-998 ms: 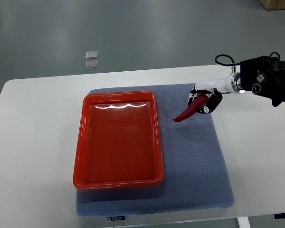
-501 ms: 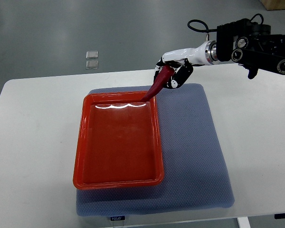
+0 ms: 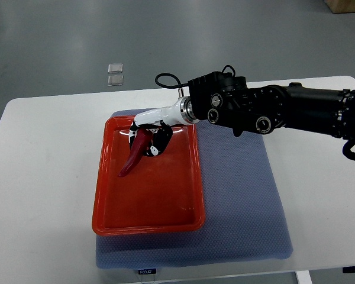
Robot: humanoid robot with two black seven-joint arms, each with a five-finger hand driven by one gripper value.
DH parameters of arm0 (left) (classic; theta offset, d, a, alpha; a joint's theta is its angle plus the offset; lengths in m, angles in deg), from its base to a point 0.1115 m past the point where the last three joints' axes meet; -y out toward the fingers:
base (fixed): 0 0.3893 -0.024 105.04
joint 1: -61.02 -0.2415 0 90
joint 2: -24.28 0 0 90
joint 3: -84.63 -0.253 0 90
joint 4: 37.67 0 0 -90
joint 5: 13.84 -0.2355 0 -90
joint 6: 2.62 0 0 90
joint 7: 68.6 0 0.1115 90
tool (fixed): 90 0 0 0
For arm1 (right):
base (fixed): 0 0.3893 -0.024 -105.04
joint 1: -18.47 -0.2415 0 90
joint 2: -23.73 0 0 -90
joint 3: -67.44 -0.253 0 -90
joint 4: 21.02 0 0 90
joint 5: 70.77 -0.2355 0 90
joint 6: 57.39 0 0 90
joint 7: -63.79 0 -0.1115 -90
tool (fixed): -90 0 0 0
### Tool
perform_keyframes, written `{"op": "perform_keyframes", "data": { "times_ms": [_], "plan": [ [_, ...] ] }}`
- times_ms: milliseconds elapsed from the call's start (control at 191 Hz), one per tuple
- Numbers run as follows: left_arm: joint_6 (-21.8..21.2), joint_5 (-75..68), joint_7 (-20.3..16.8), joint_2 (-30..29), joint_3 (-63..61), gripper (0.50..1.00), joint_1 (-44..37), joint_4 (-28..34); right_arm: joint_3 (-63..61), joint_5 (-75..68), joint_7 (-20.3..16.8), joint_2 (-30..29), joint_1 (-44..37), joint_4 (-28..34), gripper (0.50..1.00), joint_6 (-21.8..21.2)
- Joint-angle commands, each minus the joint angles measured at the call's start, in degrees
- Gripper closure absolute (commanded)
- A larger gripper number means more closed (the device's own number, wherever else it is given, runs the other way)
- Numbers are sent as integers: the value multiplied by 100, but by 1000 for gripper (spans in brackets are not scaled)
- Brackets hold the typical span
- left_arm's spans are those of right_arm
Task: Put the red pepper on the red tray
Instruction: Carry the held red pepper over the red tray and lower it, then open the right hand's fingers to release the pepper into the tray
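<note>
Presently the carry-and-place step is judged to be in hand: the red pepper (image 3: 134, 158) is held above the upper half of the red tray (image 3: 109, 214), inside the tray's outline as viewed from above, but release is not yet made. Whether the pepper's pointed tip touches the tray floor cannot be determined from the single top view.

The right hand (image 3: 149, 137) is reached in from the right edge on a long black arm (image 3: 296, 109). Its fingers (image 3: 160, 145) are curled closed around the pepper's stem end, so the hand is closed on the pepper with no slack observed. The pepper hangs slanted from the grip, the tip directed down and to the left, away from the tray's rim on all sides.

The left hand is not seen in the picture.

The tray lies on a blue-grey mat (image 3: 242, 195), which is spread over the white desk (image 3: 41, 177). 2 small clear items (image 3: 114, 74) are noted on the floor beyond the desk's far edge; these play no part.

For the next move, a short lowering is judged to be required, followed by opening of the fingers so that the pepper is laid flat on the tray floor. A risk is noted that the pepper may roll or catch on a finger upon release.
</note>
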State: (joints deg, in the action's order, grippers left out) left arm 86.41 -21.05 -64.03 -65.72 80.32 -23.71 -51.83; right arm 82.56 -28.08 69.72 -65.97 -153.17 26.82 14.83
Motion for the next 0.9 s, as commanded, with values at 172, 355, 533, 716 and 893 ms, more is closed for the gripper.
{"op": "perform_keyframes", "data": {
  "times_ms": [172, 355, 533, 716, 893],
  "plan": [
    [0, 0, 0, 0, 0, 500, 0, 2, 27, 90, 57, -30, 465, -249, 1000, 187],
    [0, 0, 0, 0, 0, 500, 0, 11, 27, 90, 75, -30, 676, -249, 1000, 195],
    [0, 0, 0, 0, 9, 500, 0, 19, 27, 82, 75, -30, 790, -258, 967, 195],
    [0, 0, 0, 0, 9, 500, 0, 28, -8, 55, 84, -30, 808, -258, 709, 195],
    [0, 0, 0, 0, 9, 500, 0, 28, -87, -24, 84, -30, 782, -258, 609, 187]
  ]
}}
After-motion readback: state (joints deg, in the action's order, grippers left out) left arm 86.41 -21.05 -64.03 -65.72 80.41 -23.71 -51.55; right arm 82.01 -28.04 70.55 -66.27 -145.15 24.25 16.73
